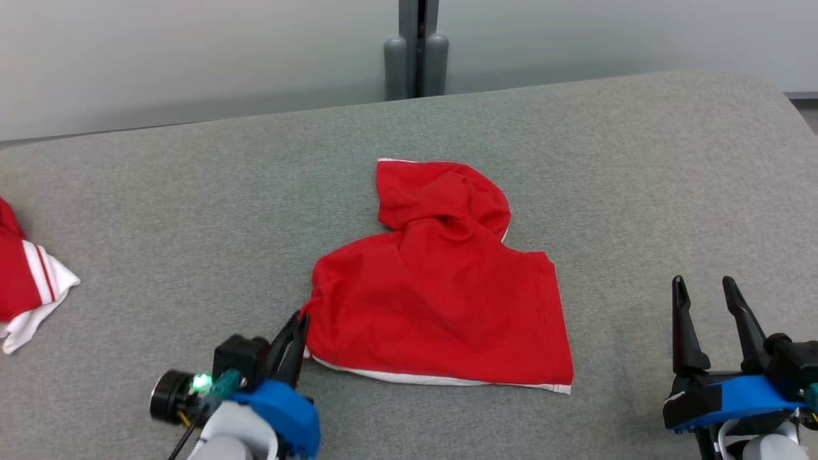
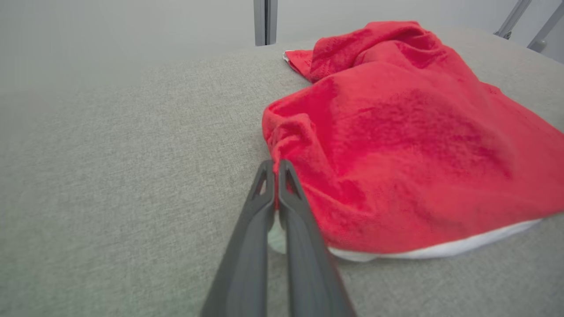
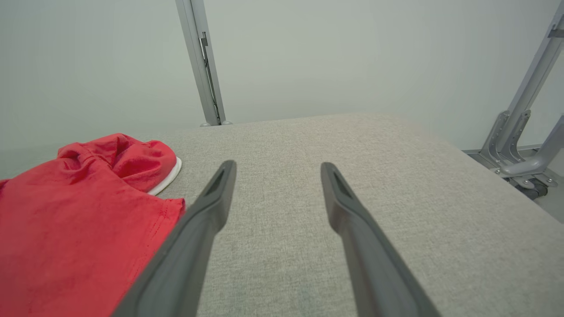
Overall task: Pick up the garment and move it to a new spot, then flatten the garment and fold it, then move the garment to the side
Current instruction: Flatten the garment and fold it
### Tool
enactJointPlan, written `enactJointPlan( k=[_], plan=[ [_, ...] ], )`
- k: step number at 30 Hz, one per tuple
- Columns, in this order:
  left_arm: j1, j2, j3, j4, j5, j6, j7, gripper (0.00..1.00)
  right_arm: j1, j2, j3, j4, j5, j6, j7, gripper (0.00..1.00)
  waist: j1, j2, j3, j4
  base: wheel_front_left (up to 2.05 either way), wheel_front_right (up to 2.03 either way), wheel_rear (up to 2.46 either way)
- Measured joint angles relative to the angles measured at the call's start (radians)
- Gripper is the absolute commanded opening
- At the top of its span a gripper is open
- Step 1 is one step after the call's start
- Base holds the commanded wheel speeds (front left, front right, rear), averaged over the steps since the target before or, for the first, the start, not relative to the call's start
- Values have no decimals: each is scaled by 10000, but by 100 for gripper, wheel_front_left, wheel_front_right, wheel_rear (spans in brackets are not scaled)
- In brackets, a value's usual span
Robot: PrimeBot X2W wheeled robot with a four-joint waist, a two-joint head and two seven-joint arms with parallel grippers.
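The red garment (image 1: 441,300) lay in the centre of the head view on the grey padded table (image 1: 192,211). Its broad lower part was spread fairly flat, and a rumpled smaller part was bunched toward the top of the frame. A white hem ran along its bottom edge.

At the lower left, the left gripper (image 1: 299,319) had its fingers pressed together on the garment's lower-left corner. In the left wrist view a scrap of white hem showed between them.

At the lower right, the right gripper (image 1: 703,284) stood with its fingers spread apart, holding nothing, well apart from the garment's right edge.

A second red-and-white cloth (image 1: 25,281) lay at the far left edge of the frame.
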Motion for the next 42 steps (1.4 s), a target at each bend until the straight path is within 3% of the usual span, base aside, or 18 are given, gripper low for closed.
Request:
enactJointPlan(
  k=[12,13,15,22,30,42],
  plan=[
    [-1942,-1030,-449,2449,224,-351,-63,0,-267,0,33,132,-71,0,-79,100,0,0,282,-544,0,0,0],
    [-1978,-1091,-468,2568,226,-357,-184,23,-267,0,27,144,-71,0,-81,100,0,0,279,-537,0,0,0],
    [-2023,-1187,-533,2805,240,-382,-422,100,-267,-2,-6,180,-71,0,-84,100,0,0,250,-486,0,0,0],
    [-2122,-1407,-571,2991,307,-456,-1315,100,-267,0,98,236,-46,0,-128,100,0,0,37,-111,0,0,0],
    [-1796,-1448,-174,2048,69,-500,-1647,100,-240,0,288,268,-33,0,-169,100,0,0,-383,323,0,0,0],
    [620,-1319,1260,334,-393,-230,-1693,100,802,0,796,71,27,0,-201,100,-1,1,-1271,717,0,0,0]
  ],
)
